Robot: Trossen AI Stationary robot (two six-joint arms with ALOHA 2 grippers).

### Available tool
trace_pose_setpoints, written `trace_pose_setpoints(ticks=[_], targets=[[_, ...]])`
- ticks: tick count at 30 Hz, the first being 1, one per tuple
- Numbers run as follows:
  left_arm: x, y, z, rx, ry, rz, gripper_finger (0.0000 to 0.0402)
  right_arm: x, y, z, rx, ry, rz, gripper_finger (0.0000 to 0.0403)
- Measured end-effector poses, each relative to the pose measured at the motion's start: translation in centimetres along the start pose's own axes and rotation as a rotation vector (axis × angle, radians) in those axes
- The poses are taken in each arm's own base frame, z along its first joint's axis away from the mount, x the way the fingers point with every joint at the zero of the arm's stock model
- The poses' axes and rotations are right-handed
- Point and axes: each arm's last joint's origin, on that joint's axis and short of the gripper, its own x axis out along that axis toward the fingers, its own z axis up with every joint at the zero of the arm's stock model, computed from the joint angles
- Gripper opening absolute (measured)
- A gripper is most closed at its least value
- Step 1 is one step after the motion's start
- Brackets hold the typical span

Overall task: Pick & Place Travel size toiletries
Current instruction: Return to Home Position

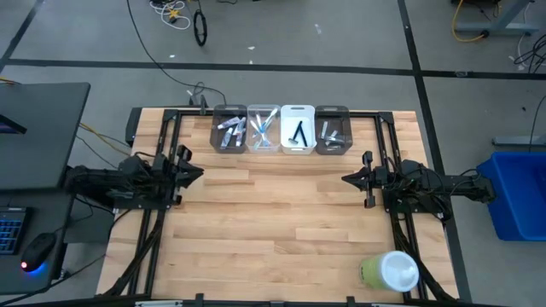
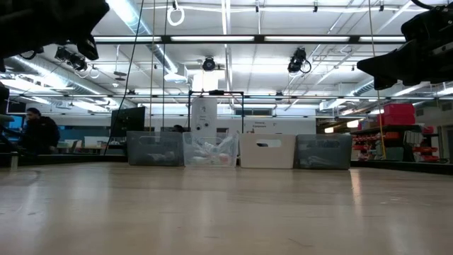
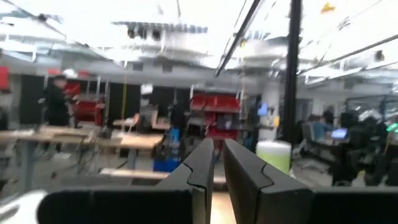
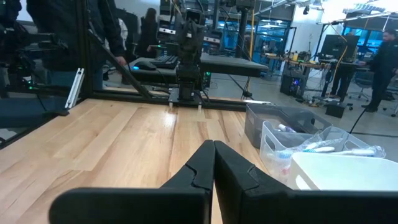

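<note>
The travel size toiletries lie in four bins in a row at the table's far edge. A grey bin (image 1: 229, 130) holds small white-blue tubes, a clear bin (image 1: 264, 130) holds toothbrushes (image 4: 323, 148), a white bin (image 1: 298, 130) holds black razors (image 1: 299, 135), and another grey bin (image 1: 333, 130) holds small grey tubes. My left gripper (image 1: 198, 173) hovers at the table's left side, pointing right and tipped slightly up. Its fingers (image 3: 202, 165) are shut to a thin slit with nothing between them. My right gripper (image 1: 345, 179) hovers at the right side, pointing left and level, shut on nothing.
A large green-and-white round container (image 1: 390, 271) lies at the table's near right corner and also shows in the left wrist view (image 3: 273, 155). The bare wooden tabletop (image 1: 273, 222) spreads between the two arms. People stand in the room beyond the table.
</note>
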Motion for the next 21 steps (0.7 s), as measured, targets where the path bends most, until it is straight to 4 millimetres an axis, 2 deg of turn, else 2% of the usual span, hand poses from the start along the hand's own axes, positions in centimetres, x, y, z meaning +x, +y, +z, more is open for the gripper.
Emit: trace_pose_setpoints(ticks=[11,21], targets=[[-0.5,0.3,-3.1,-0.014,0.321,0.039,0.0042,0.0,0.0,0.0,0.000,0.000,0.000,0.0013],[-0.7,0.2,-3.5,-0.022,0.374,-0.009,0.0042,0.0,0.0,0.0,0.000,0.000,0.000,0.0013]])
